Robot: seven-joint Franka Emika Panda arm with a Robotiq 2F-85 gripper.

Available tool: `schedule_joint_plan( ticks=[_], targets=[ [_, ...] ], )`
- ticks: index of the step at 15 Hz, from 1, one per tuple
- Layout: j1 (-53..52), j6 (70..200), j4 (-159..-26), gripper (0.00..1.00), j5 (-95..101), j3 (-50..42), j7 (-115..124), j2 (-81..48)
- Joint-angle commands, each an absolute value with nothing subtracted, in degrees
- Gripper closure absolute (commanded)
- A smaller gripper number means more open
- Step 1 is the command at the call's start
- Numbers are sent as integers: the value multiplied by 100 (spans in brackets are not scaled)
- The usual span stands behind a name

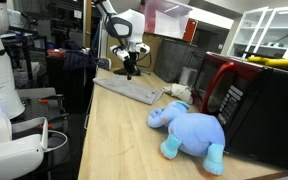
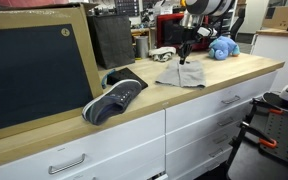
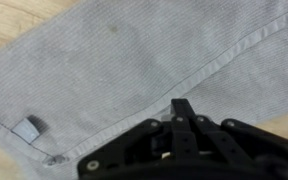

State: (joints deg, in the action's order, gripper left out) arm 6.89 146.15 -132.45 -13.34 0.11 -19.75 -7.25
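Cloth: grey ribbed cloth (image 3: 114,70), spread flat on the wooden bench (image 1: 109,140); it fills most of the wrist view, and its top and right edges are cut off there.
Cloth details: a small grey tag (image 3: 26,127) sits near one hemmed corner and a faint dark spot (image 3: 114,30) lies higher up; the wrist view shows the weave clearly.
Jaws: closed, tips pressed together and pointing at the cloth near its hemmed edge. No fold shows between them. Whether the tips touch the fabric or hang just above it cannot be told.
Arm: white arm (image 1: 119,25) stands over the cloth in both exterior views; its upper part runs out of the picture.
Plush: blue plush elephant (image 1: 189,128) lies on the bench beside the cloth, apart from it.
Microwave: red and black microwave (image 1: 239,95) stands just behind the plush, cut off at the picture edge.
Shoe: dark shoe (image 2: 114,98) rests on the bench, well apart from the cloth.
Box: brown cardboard box with a dark front panel stands behind the shoe, hiding what stands behind it.
Drawers: white drawers (image 2: 214,110) sit under the bench.
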Motion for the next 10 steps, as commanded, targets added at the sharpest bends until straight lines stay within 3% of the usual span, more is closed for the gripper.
schedule_joint_plan(
  ticks=[1,6,10],
  targets=[
    [587,13927,-13307,100,-905,-116,-1292,-467],
    [525,12452,-13350,100,-1166,-51,-1229,26],
    [263,12709,-13758,100,-1352,41,-1270,208]
  ],
)
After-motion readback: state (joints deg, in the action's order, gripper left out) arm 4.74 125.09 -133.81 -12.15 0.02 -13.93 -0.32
